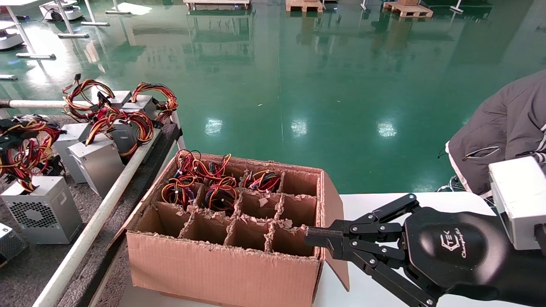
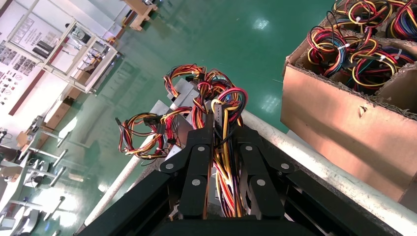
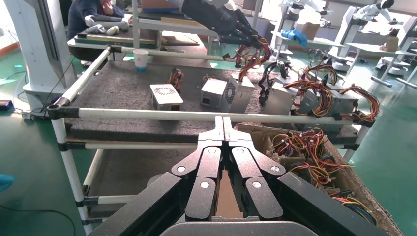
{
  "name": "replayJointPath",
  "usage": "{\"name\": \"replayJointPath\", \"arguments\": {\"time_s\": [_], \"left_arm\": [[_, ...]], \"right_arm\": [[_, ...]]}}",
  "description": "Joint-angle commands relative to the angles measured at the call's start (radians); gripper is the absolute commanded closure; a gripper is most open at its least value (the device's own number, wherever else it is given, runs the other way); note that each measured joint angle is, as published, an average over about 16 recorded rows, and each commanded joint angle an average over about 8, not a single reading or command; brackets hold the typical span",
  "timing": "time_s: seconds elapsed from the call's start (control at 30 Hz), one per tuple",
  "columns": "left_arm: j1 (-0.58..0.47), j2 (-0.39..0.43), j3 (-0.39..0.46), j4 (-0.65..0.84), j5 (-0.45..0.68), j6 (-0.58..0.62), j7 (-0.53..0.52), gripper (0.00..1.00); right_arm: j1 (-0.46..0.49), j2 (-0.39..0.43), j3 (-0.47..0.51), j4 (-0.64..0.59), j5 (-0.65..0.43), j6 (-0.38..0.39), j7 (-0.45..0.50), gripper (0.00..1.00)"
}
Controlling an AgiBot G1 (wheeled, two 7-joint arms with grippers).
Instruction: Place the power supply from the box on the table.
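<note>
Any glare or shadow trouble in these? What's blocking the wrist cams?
Head view: the floor mirrors ceiling lights as bright patches, and the box cells are shaded. Left wrist view: the left gripper, shut on wires of the power supply, fills the lower middle. Right wrist view: the shut right gripper hides the bottom centre.

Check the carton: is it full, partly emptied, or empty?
Partly emptied. In the box, coloured wire bundles fill only the far-left cells; the near rows and right-hand cells show bare cardboard.
</note>
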Motion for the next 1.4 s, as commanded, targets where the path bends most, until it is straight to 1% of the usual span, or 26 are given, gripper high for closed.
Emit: {"name": "replayJointPath", "arguments": {"time_s": [0.03, 0.07, 0.13, 0.17, 0.2, 1.33, 1.37, 1.4], "left_arm": [[0.003, -0.003, -0.001, -0.004, -0.004, -0.003, 0.001, 0.43], [0.004, -0.005, -0.001, -0.006, -0.005, -0.006, 0.001, 0.3], [0.006, -0.009, -0.002, -0.01, -0.007, -0.012, 0.002, 0.09], [0.008, -0.011, -0.003, -0.013, -0.007, -0.016, 0.003, 0.01], [0.009, -0.012, -0.003, -0.015, -0.008, -0.019, 0.003, 0.0], [0.033, -0.035, 0.0, -0.062, -0.02, -0.092, -0.005, 0.0], [0.034, -0.035, 0.0, -0.063, -0.02, -0.094, -0.006, 0.0], [0.034, -0.035, 0.0, -0.064, -0.02, -0.096, -0.006, 0.0]], "right_arm": [[0.0, 0.0, 0.0, 0.0, 0.0, 0.0, 0.0, 1.0], [0.0, 0.0, 0.0, 0.0, 0.0, 0.0, 0.0, 1.0], [0.0, 0.0, 0.0, 0.0, 0.0, 0.0, 0.0, 1.0], [0.0, 0.0, 0.0, 0.0, 0.0, 0.0, 0.0, 1.0], [0.0, 0.0, 0.0, 0.0, 0.0, 0.0, 0.0, 1.0], [0.0, 0.0, 0.0, 0.0, 0.0, 0.0, 0.0, 1.0], [0.0, 0.0, 0.0, 0.0, 0.0, 0.0, 0.0, 0.94], [0.0, 0.0, 0.0, 0.0, 0.0, 0.0, 0.0, 0.82]]}}
